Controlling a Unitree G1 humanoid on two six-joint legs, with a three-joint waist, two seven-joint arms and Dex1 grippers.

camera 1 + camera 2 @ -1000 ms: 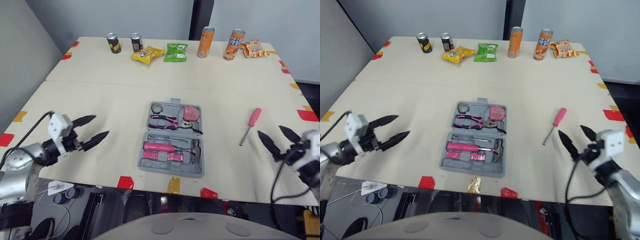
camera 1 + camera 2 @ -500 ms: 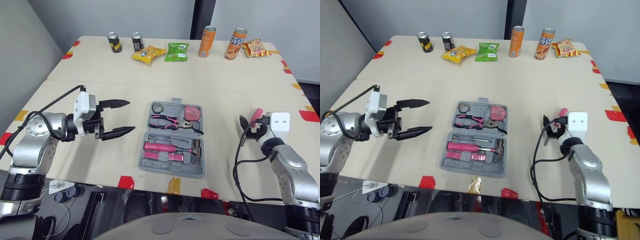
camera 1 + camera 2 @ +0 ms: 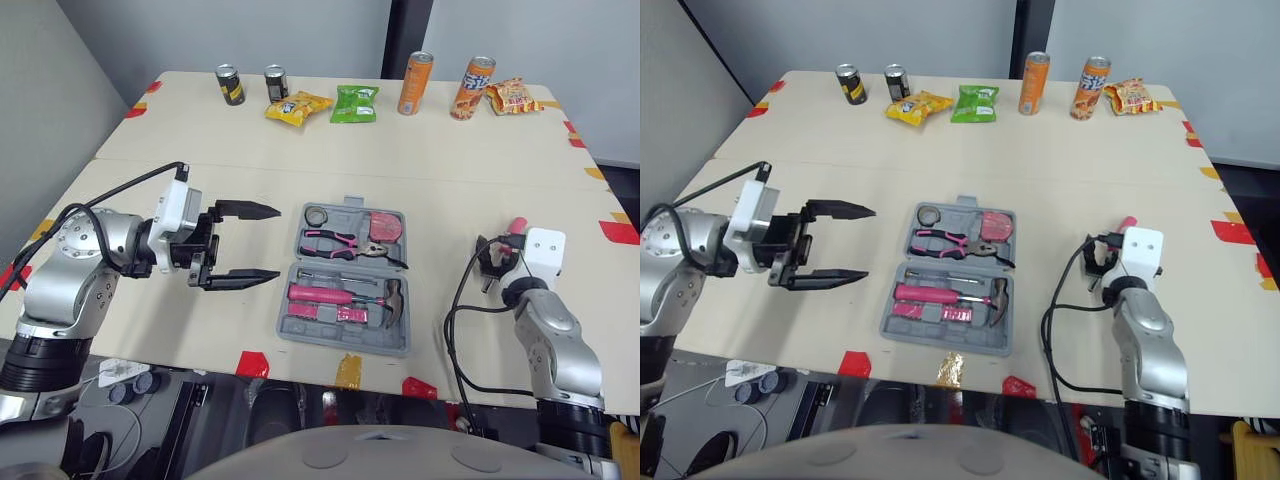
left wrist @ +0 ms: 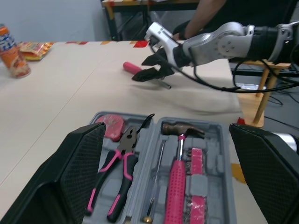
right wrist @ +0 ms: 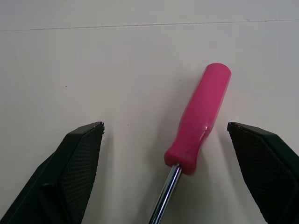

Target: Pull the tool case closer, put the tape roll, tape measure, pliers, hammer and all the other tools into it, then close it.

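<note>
On the near half of the table [image 3: 250, 150], both arms have come up and inward from the near edge where they hung a second ago. The left gripper [image 3: 278, 241] has moved a little closer to the tool case [image 3: 330, 340] over the last half second. Its forearm reaches in level from the left, its two black fingers stacked one above the other and pointing at the case's left side. They are spread wide, with nothing between them, and stop just short of the case. The right arm is bent at the elbow with the forearm rising from the table's near edge. The right gripper [image 5: 165, 123] now sits over the screwdriver [image 5: 201, 116], its fingers wide apart on either side of the pink handle and not touching it. The screwdriver lies flat, well to the right of the case. Its long axis runs roughly front to back, with the handle pointing away from the robot and the metal shaft pointing back toward it. The case lies open near the front edge, already holding the tape roll [image 3: 315, 215], tape measure [image 3: 381, 225], pliers [image 3: 340, 240] and hammer [image 3: 340, 296]. The hammer lies left to right with its head at the right.
</note>
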